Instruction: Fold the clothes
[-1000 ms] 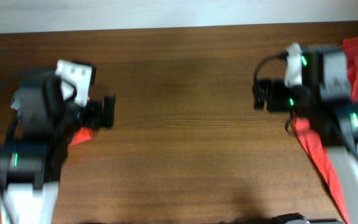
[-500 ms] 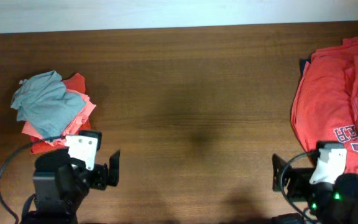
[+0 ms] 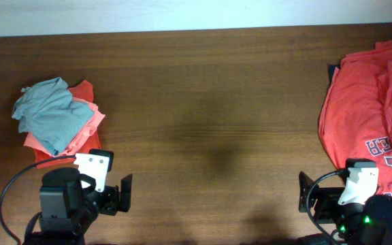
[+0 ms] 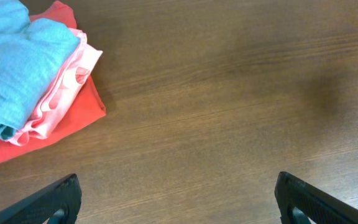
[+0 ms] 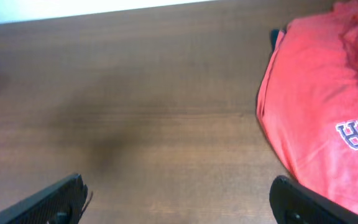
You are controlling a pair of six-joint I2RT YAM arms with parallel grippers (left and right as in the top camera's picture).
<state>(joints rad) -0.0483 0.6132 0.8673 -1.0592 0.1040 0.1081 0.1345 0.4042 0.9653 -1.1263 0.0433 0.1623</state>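
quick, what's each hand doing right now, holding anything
Left hand: open, holding nothing.
Right hand: open, holding nothing.

Both arms crouch low in the overhead view — left tool (image 3: 124,194) and right tool (image 3: 306,194) spread wide, empty.

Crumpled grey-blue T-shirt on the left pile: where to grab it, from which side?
Probably the raised bunched fold at the far end of the crumpled pale grey-blue cotton T-shirt, from above with the open left pincer. It lies topmost and uncovered; its near edge overlaps the salmon-pink shirt, so a low sideways approach risks pinching both layers.
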